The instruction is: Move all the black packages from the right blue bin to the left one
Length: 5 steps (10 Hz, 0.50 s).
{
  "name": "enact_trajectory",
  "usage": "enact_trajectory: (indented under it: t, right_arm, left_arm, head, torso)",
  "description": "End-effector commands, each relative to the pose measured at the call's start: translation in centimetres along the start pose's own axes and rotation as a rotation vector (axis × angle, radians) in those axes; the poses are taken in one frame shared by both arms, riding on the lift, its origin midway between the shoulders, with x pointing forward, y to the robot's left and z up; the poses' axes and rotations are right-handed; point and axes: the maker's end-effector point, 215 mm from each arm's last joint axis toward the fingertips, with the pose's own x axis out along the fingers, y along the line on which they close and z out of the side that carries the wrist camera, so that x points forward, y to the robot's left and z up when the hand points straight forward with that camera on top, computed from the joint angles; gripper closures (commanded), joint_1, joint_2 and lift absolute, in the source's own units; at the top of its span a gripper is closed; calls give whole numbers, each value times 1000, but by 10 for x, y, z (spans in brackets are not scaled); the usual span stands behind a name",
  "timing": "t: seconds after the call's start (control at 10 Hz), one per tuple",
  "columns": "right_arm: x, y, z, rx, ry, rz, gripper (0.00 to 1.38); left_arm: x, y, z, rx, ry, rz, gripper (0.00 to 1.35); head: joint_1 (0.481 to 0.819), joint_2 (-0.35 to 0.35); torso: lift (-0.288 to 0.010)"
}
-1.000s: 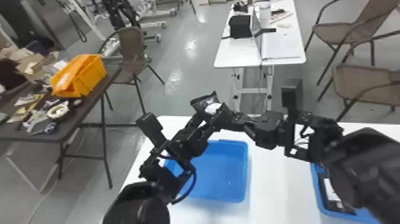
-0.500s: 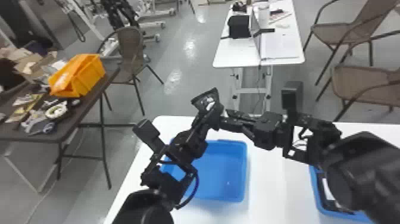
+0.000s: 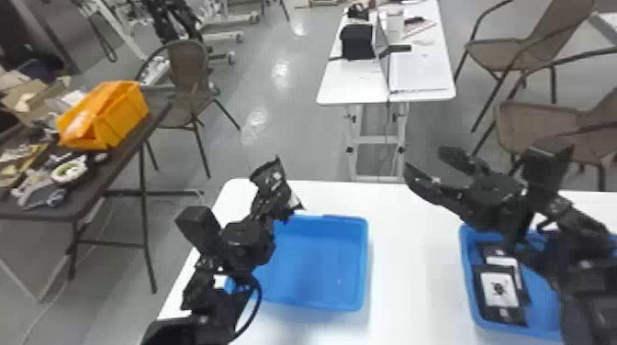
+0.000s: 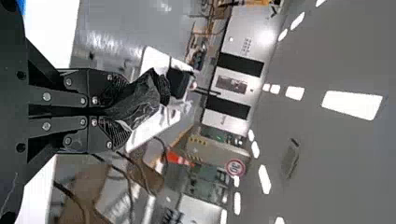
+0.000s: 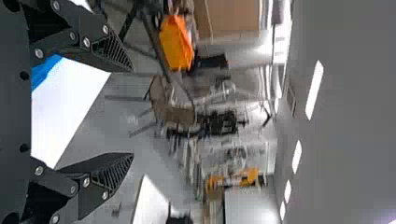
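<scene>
On the white tabletop [image 3: 404, 284], the left blue bin [image 3: 365, 257] stands near the far left corner and the right blue bin [image 3: 465, 266] well apart from it, partly covered by the right arm. The left gripper [image 3: 273, 187], raised near the left bin's far left corner, has its fingers clamped on a crumpled black package [image 4: 140, 100], which projects beyond their tips. The right gripper [image 3: 423, 158], raised by the tabletop's far edge, has its fingers wide apart, with nothing between them. Inside the right bin, two labelled packages [image 3: 499, 293] lie overlapping along its left wall. At left, an orange box [image 3: 124, 117] rests on a dark table [image 3: 105, 169].
</scene>
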Motion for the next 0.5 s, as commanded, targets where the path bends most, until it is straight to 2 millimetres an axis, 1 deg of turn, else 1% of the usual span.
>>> enact_trajectory:
  t: [0.0,0.1,0.2,0.3,0.4]
  right_arm:
    - [-42,-29,-28,28,37,-108,308]
    - [-58,-37,-42,43,63,-134,312]
    - [-65,-39,-49,42,80,-139,312]
    - [-68,-39,-53,36,93,-140,312]
    - [-70,-40,-55,23,104,-146,312]
  left_arm:
    - [-11,6,-46,178,89,7,1210]
    - [-15,3,-66,277,118,-13,1208]
    - [-17,2,-70,334,110,-25,1087]
    - [-17,2,-64,334,71,-29,549]
    - [-19,3,-58,296,33,-29,48]
  head:
    - [695,197]
    - [695,163]
    - [695,148]
    - [695,127]
    - [695,117]
  torso:
    - [0]
    - [0]
    - [0]
    - [0]
    - [0]
